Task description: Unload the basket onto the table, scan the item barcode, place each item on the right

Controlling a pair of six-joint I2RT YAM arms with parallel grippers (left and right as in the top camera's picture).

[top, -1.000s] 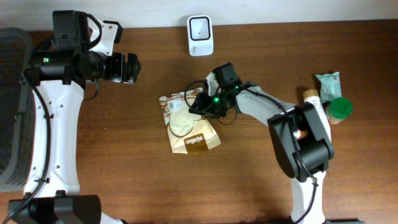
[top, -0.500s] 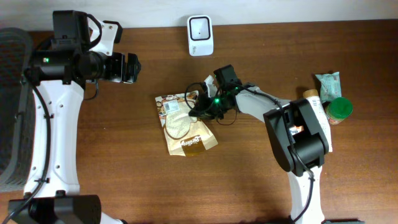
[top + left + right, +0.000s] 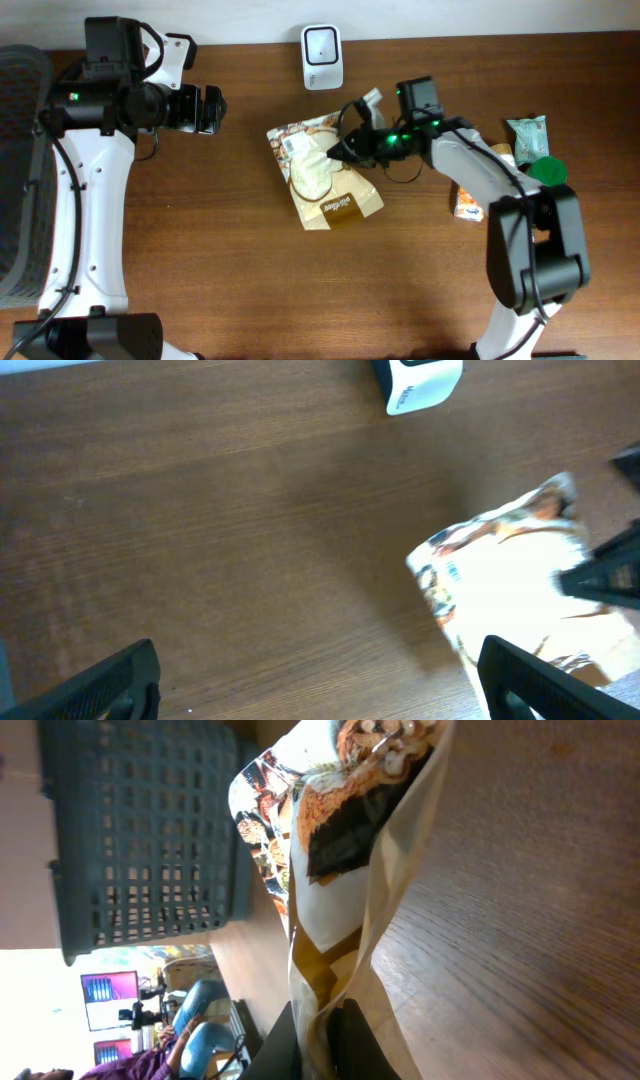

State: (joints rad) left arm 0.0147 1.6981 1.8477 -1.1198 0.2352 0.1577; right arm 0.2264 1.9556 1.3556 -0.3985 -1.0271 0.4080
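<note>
At the far left the grey basket (image 3: 14, 180) sits at the desk (image 3: 200, 270) edge. The left claw (image 3: 212, 108) hangs spread wide and empty above bare wood, the same as a second ago.

The change is in the middle. The snack pouch (image 3: 322, 182) lay flat, lower and further left, with the right claw only closing in on its upper right edge. Now it has shifted right and up and turned a little, and its top corner reaches toward the white scanner (image 3: 322, 57) at the back of the desk. It seems partly lifted, though the overhead view does not settle that.

The right claw (image 3: 346, 152) is pinched fully down on the pouch's edge. The wrist view shows the film caught between its fingers (image 3: 290, 1038).

The pickup looks done and the carry toward the scanner has begun. The barcode is not yet in front of the scanner, and the face seen from above bears it.

At the far right, a green-lidded jar (image 3: 547, 173) and small packets (image 3: 527, 131) wait untouched.
</note>
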